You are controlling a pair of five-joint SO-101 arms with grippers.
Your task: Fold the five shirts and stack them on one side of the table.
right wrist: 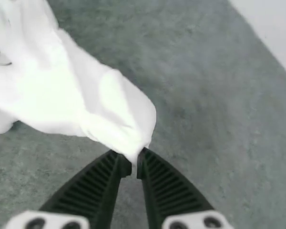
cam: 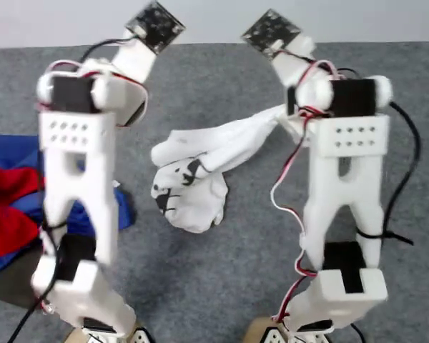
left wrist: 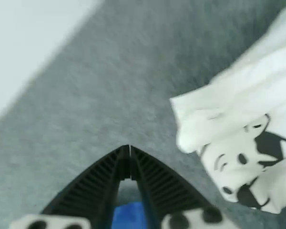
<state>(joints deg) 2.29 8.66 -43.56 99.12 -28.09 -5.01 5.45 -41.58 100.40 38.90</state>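
Note:
A white shirt [cam: 200,168] with black print lies crumpled mid-table, one end stretched up toward the right arm. My right gripper [right wrist: 134,164] is shut on a corner of that white shirt [right wrist: 76,95], holding it lifted off the grey cloth. My left gripper [left wrist: 129,153] is shut with nothing in it, hovering over bare grey surface to the left of the white shirt [left wrist: 238,129]. At the left edge of the table sit a red shirt [cam: 7,207] and a blue shirt [cam: 18,153], heaped together and partly hidden by the left arm.
The grey table cover [cam: 222,286] has open room in front of and behind the white shirt. A pale wall [cam: 214,18] bounds the far edge. Both arm bases stand at the near edge.

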